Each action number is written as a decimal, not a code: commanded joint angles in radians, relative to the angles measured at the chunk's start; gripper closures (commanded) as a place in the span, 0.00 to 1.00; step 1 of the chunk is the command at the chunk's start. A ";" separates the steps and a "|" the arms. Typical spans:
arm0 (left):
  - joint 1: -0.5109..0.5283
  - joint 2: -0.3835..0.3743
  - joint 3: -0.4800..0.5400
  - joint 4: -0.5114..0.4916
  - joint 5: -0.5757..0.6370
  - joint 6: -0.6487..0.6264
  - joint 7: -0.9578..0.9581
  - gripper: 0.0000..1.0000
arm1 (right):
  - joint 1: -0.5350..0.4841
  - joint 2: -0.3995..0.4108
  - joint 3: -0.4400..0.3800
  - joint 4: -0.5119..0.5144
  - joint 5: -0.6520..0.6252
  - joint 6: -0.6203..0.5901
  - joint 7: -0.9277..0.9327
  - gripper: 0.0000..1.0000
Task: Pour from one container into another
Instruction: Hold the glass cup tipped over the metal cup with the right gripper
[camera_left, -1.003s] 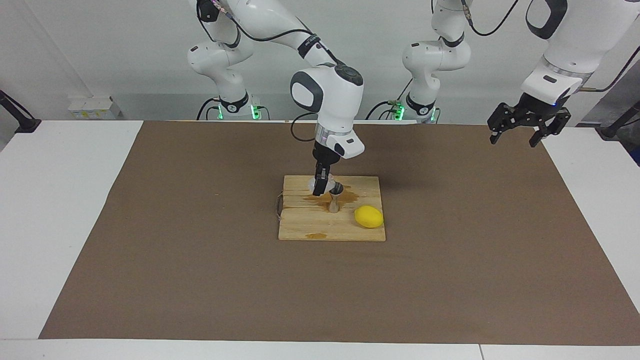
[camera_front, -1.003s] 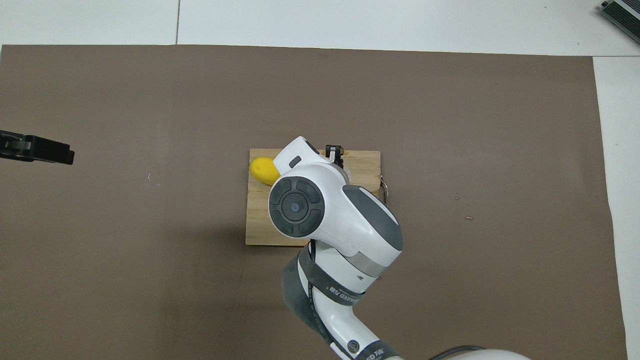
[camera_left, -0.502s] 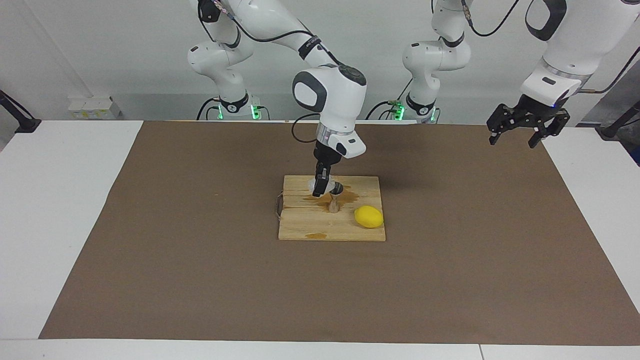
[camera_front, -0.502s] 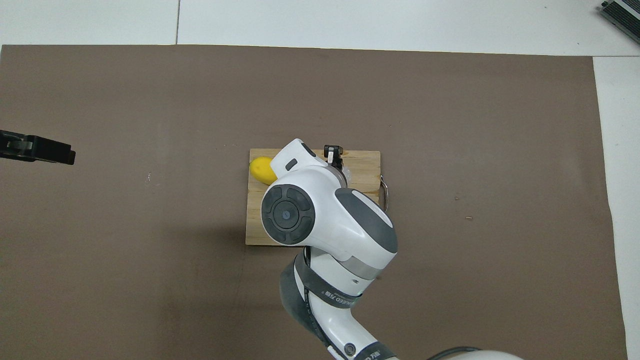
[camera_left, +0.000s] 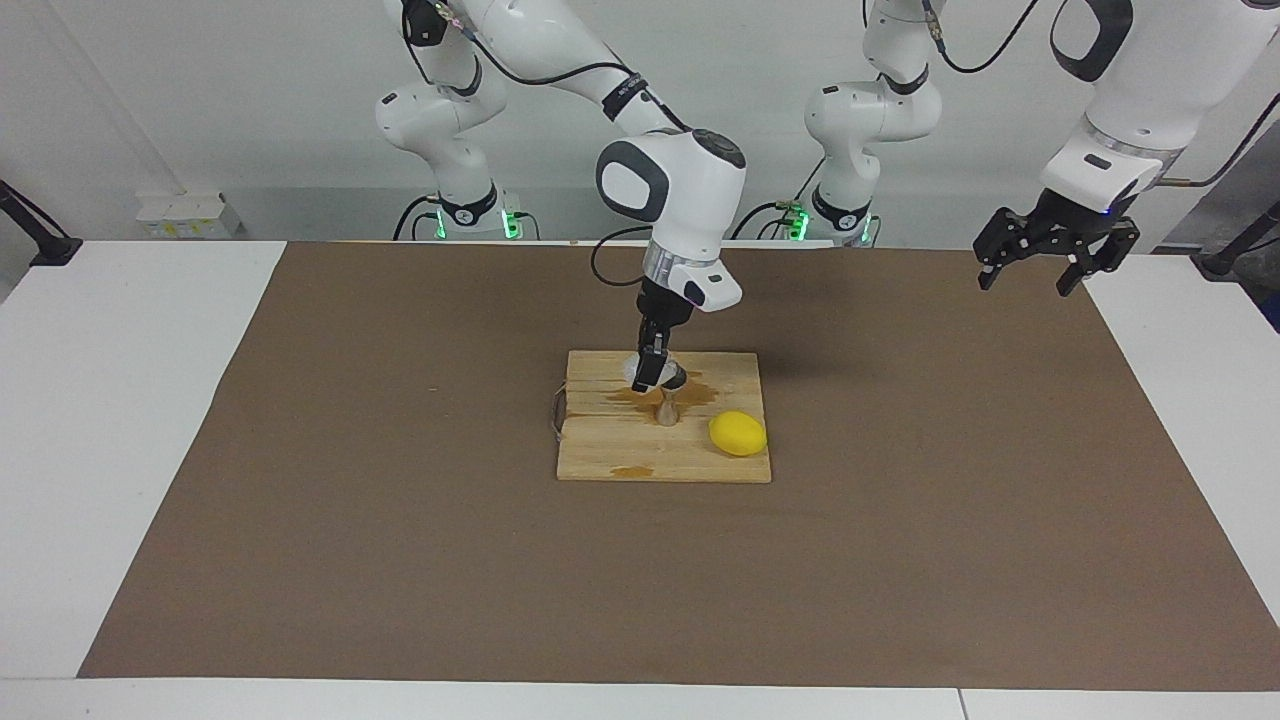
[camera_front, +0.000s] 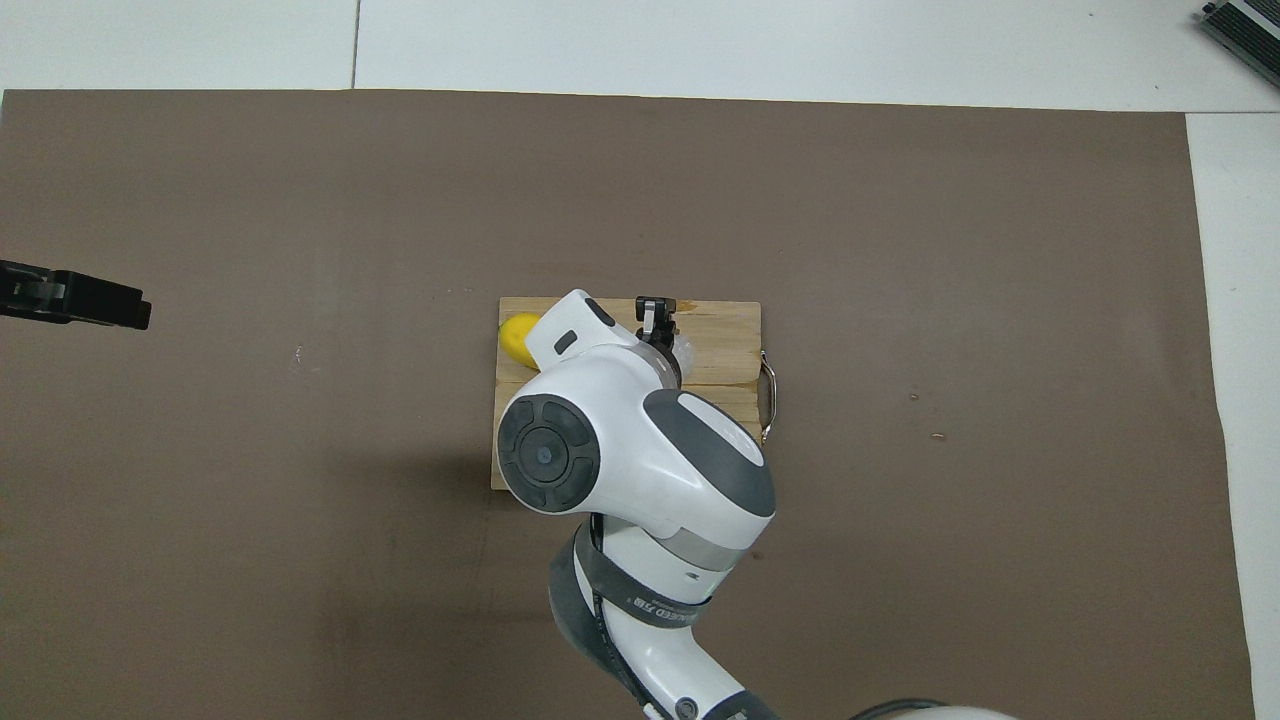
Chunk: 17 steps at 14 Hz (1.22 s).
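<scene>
The right gripper (camera_left: 648, 378) is shown over a wooden board (camera_left: 620, 450) at the middle of the tabletop (camera_left: 150, 400), its fingers clenched on the glass cup (camera_left: 630, 371), which is held tilted, just above and touching or nearly touching the rim of the steel jigger (camera_left: 668, 398). The jigger stands upright on the board (a brown wet patch (camera_left: 700, 390) is seen around it). A lemon (camera_left: 738, 433) lies on the board beside the jigger, toward the left arm's end. The left gripper (camera_left: 1034, 268) is held raised over the brown mat's (camera_left: 900, 560) edge at its own end, waiting, with its fingers released and spread.
</scene>
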<state>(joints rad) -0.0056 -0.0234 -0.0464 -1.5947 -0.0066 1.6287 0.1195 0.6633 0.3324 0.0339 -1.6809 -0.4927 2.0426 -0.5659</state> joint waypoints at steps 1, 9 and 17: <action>-0.008 -0.006 0.003 -0.007 0.014 -0.003 -0.003 0.00 | 0.001 0.013 0.009 0.023 -0.041 -0.024 0.027 0.57; -0.010 -0.006 0.003 -0.007 0.014 -0.004 -0.004 0.00 | 0.009 0.013 0.009 0.018 -0.089 -0.029 0.047 0.57; -0.010 -0.004 0.003 -0.007 0.014 -0.003 -0.006 0.00 | 0.021 0.013 0.009 0.013 -0.116 -0.039 0.049 0.57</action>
<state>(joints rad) -0.0057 -0.0233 -0.0471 -1.5947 -0.0066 1.6287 0.1195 0.6852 0.3368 0.0342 -1.6809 -0.5740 2.0228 -0.5522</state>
